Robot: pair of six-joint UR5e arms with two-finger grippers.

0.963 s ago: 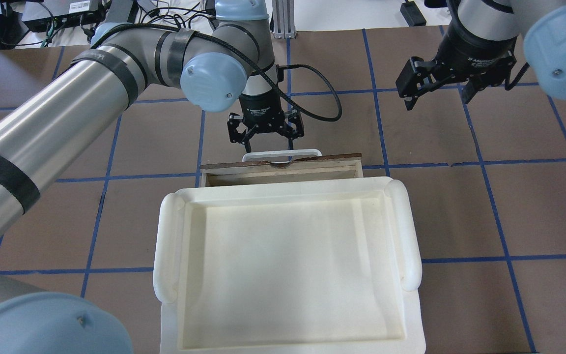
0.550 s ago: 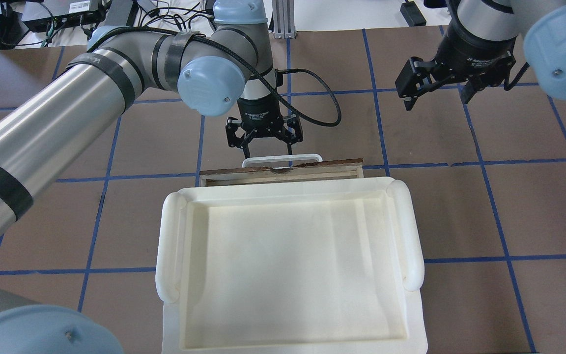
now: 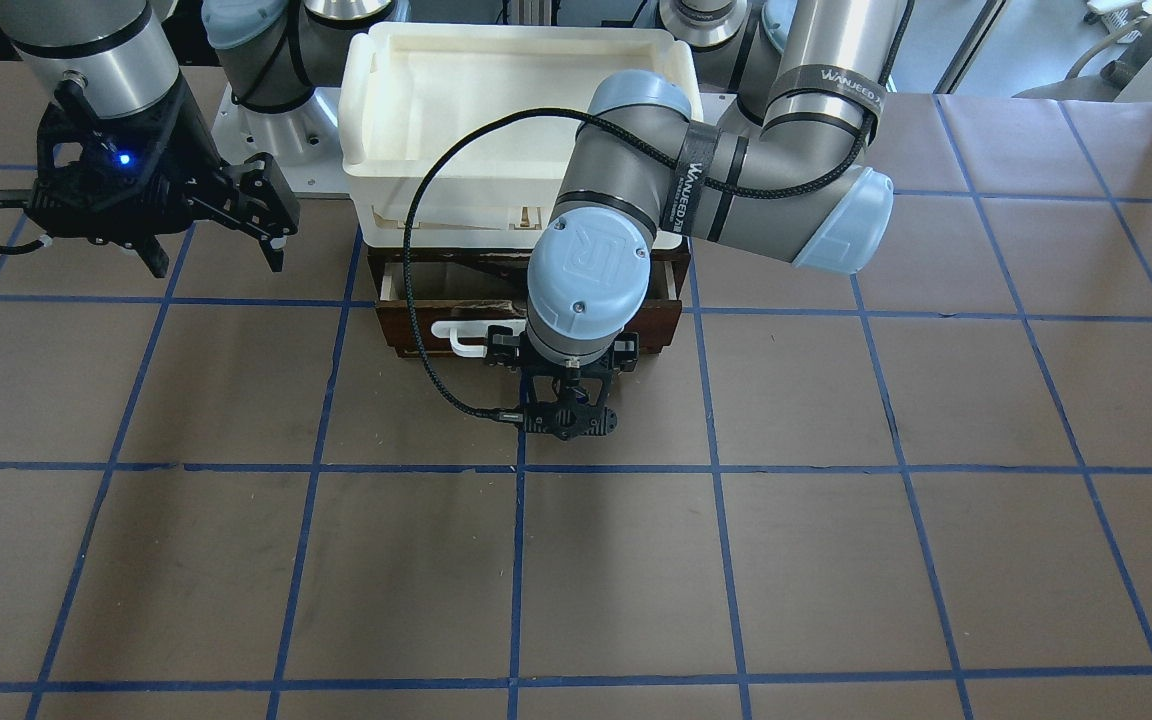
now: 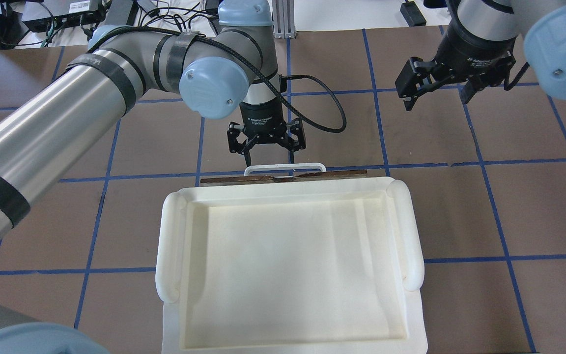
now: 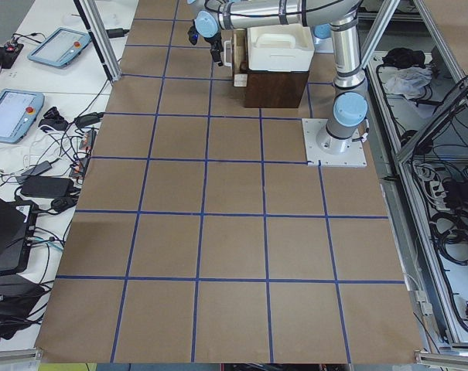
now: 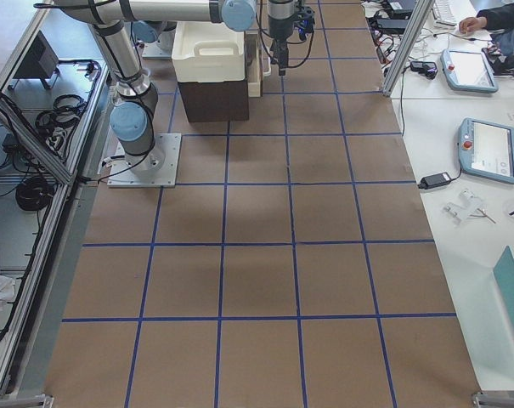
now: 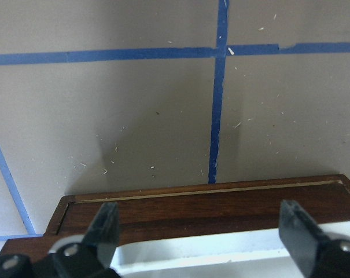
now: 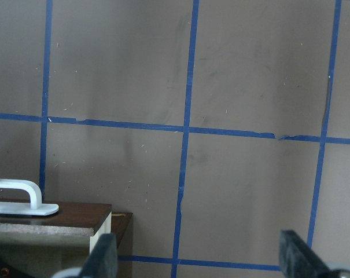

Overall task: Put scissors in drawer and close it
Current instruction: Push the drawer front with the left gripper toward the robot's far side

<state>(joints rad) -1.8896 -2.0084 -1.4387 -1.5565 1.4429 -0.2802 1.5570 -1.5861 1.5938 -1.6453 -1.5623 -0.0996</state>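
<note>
Drawer (image 4: pixel 342 173) still partly open near the tabletop's robot-side edge — left pincer (image 4: pixel 269 157), spread wide, should press squarely mid-front; right pincer (image 4: pixel 435 96) wide, empty.

Wood, plastic and paper.
The drawer (image 7: pixel 209 209) front is smooth dark wood, its handle (image 7: pixel 209 258) glossy white plastic; the tray (image 4: pixel 166 255) is matt plastic, the table (image 3: pixel 836 560) dull paper.

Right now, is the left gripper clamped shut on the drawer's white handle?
No: in the left wrist view the left gripper has its fingers standing wide apart, not pinched on the white handle.
</note>
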